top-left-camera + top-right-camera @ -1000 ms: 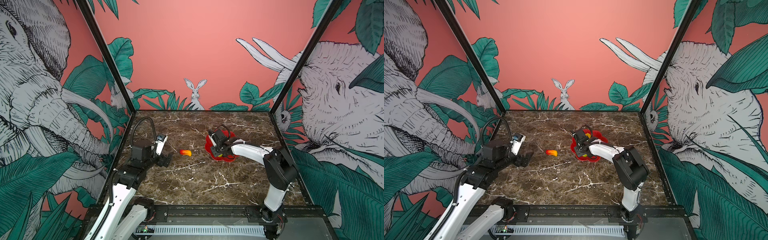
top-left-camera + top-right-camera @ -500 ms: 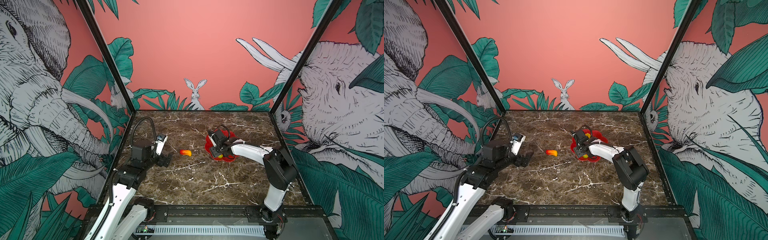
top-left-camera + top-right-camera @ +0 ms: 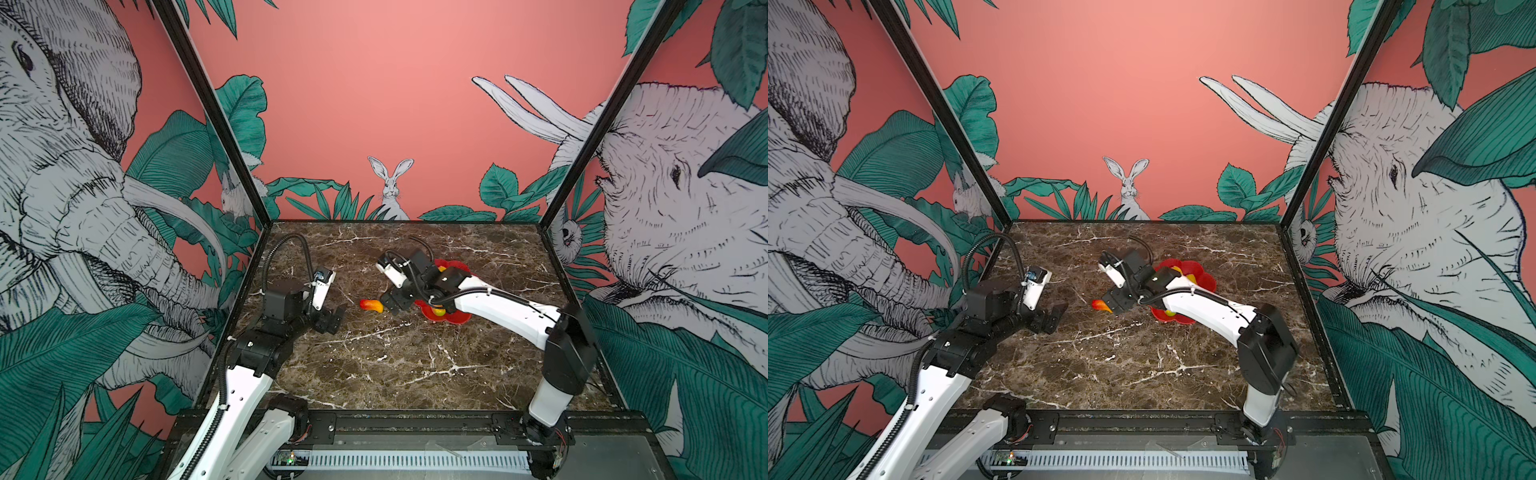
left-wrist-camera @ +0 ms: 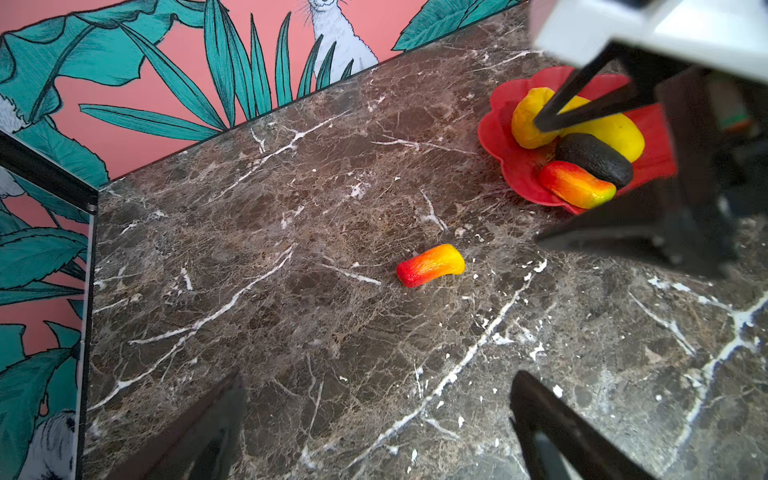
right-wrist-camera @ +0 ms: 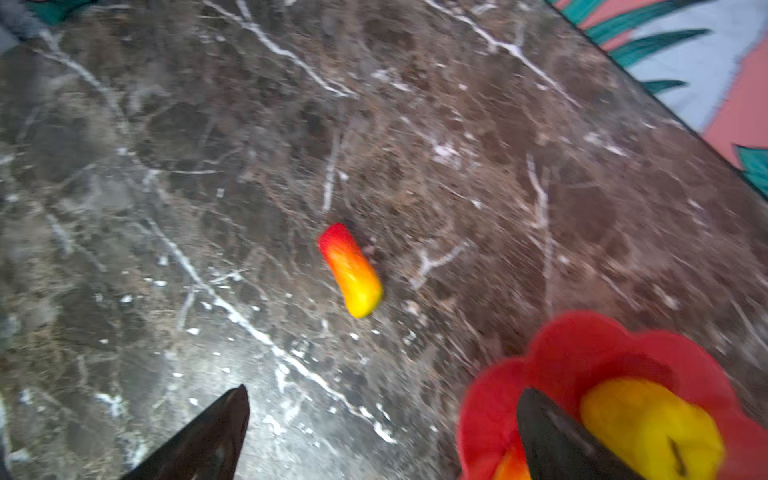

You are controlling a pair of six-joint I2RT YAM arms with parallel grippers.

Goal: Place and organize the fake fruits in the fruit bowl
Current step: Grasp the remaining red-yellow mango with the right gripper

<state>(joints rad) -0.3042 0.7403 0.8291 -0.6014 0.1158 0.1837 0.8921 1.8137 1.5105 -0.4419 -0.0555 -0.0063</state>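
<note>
The red flower-shaped fruit bowl (image 3: 457,319) (image 3: 1202,277) (image 4: 498,129) (image 5: 582,353) sits right of the table's middle. It holds a long yellow fruit (image 4: 611,131), a bumpy round yellow one (image 4: 524,122), a dark oval (image 4: 594,160) and a red-orange-yellow-green one (image 4: 575,189). Another red-orange-yellow fruit (image 3: 371,305) (image 3: 1099,305) (image 4: 430,265) (image 5: 351,270) lies on the marble left of the bowl. My right gripper (image 3: 397,305) (image 3: 1117,303) (image 5: 382,399) is open and empty at the bowl's left rim, close to the loose fruit. My left gripper (image 3: 332,320) (image 3: 1054,316) (image 4: 378,380) stands open and empty farther left.
The dark marble table (image 3: 395,365) is enclosed by painted walls with black corner posts (image 3: 257,208). The right arm's white forearm (image 3: 498,309) passes over the near part of the bowl.
My right gripper went from shut to wide open and shifted left from over the bowl toward the loose fruit. The left arm has not moved.
</note>
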